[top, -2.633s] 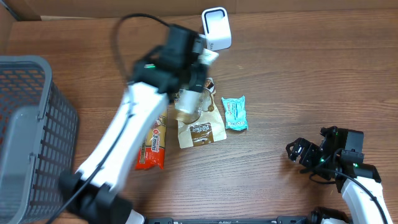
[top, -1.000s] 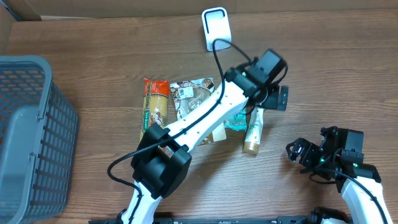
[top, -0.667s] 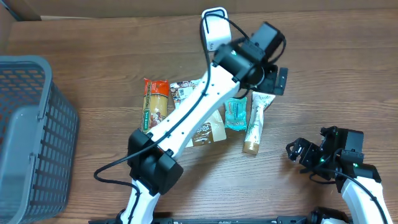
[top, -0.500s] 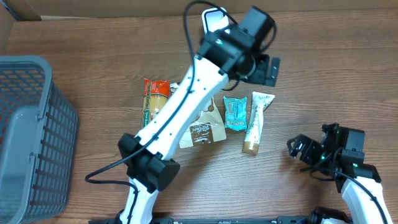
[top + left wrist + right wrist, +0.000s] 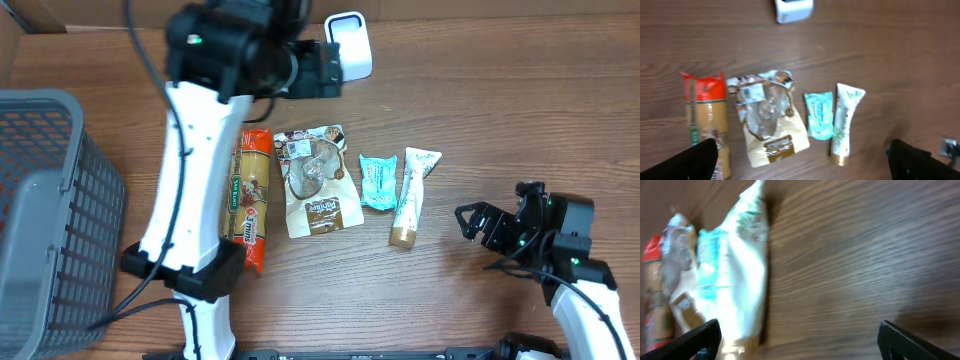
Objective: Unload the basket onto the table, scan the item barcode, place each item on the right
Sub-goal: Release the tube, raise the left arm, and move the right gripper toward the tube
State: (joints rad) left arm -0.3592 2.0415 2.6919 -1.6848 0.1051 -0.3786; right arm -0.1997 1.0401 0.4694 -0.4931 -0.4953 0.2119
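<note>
Currently the white tube (image 5: 408,195) lies flat on the table (image 5: 500,100), gold cap toward the robot, just beside a teal packet (image 5: 378,182). A brown pouch (image 5: 315,185) and a pasta pack (image 5: 250,195) lie further left. The white scanner (image 5: 350,45) stands at the far edge. The left gripper (image 5: 807,157) hangs high near the scanner, jaws wide and empty. The right gripper (image 5: 478,228), equally wide and empty, sits right of the tube, apart from it.
</note>
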